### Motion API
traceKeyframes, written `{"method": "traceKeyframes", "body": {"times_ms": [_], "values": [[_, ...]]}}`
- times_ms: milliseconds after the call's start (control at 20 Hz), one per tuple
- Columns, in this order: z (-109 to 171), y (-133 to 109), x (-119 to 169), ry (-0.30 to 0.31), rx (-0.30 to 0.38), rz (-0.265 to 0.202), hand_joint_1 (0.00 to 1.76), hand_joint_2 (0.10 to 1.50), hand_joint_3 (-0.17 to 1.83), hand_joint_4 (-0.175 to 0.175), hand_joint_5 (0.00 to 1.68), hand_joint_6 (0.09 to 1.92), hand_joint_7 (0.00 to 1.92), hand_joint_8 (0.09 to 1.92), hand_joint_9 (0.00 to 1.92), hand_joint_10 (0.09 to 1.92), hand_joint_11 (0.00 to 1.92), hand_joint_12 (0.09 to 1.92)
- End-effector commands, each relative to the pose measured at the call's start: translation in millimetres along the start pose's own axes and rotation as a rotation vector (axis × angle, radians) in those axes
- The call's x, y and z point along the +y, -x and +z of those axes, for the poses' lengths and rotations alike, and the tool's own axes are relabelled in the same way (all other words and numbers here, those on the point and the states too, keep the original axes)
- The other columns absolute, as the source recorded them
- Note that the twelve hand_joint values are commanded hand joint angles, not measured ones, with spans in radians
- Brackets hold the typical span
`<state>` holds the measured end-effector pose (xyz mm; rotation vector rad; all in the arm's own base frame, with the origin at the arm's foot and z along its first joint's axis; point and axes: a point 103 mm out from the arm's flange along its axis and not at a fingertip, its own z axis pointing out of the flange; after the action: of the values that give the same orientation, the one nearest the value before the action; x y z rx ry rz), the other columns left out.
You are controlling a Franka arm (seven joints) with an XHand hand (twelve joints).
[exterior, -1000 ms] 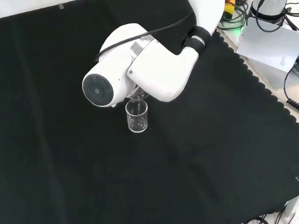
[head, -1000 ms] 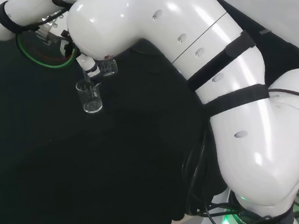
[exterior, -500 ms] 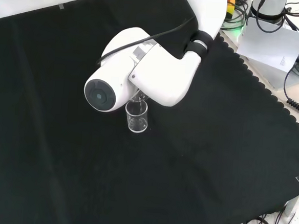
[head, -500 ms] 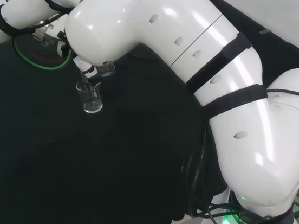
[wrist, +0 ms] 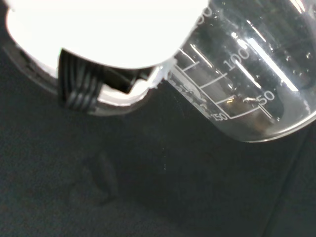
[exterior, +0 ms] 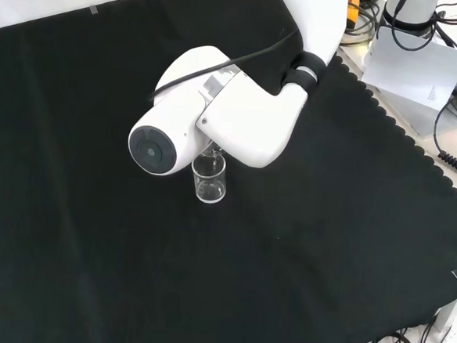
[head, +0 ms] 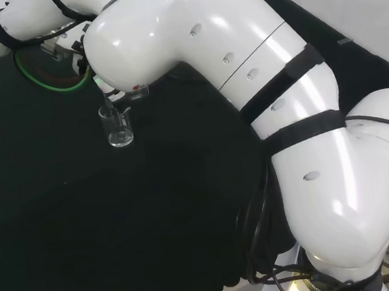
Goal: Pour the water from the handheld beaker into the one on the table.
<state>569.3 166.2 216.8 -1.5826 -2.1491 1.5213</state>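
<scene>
Glass comes first as we look past the palm in the wrist view: the handheld beaker (wrist: 247, 74) sits close against the hand (wrist: 98, 34), tipped well over, its printed scale running slantwise and its base swung up. We judge it is held this way to let the water run out over the lip, and whatever water remains inside we cannot make out. A ribbed black pad (wrist: 78, 81) of the hand lies beside the glass, so we take it that the hand is wrapped round the beaker, though the fingers themselves are largely hidden from us.

Farther out on the black cloth (exterior: 348, 250), well away from every edge and near its middle, the table beaker (exterior: 210, 178) stands upright and alone. In the front view the arm's big white link (exterior: 217, 112) with its round grey cap hangs just behind and above it, covering the hand. In the head view we see the same beaker (head: 117, 125) directly under a sliver of tilted clear glass (head: 137, 91) emerging from below the arm, lip over the open mouth. That placement, we judge, keeps the stream inside the rim; pouring looks under way, and a slip sideways would wet the cloth.
</scene>
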Motion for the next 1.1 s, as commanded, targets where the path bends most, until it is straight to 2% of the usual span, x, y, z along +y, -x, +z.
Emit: {"method": "traceKeyframes", "body": {"times_ms": [50, 1100], "values": [[-0.5, -1.2, -0.3, -0.006, -0.004, 0.001, 1.30, 0.62, 0.79, -0.175, 1.16, 0.90, 1.22, 0.88, 1.47, 0.79, 1.17, 0.76], [-5.6, -2.6, -2.4, 0.004, -0.006, -0.004, 1.30, 0.62, 0.79, -0.175, 1.16, 0.90, 1.22, 0.88, 1.47, 0.79, 1.17, 0.76]]}}
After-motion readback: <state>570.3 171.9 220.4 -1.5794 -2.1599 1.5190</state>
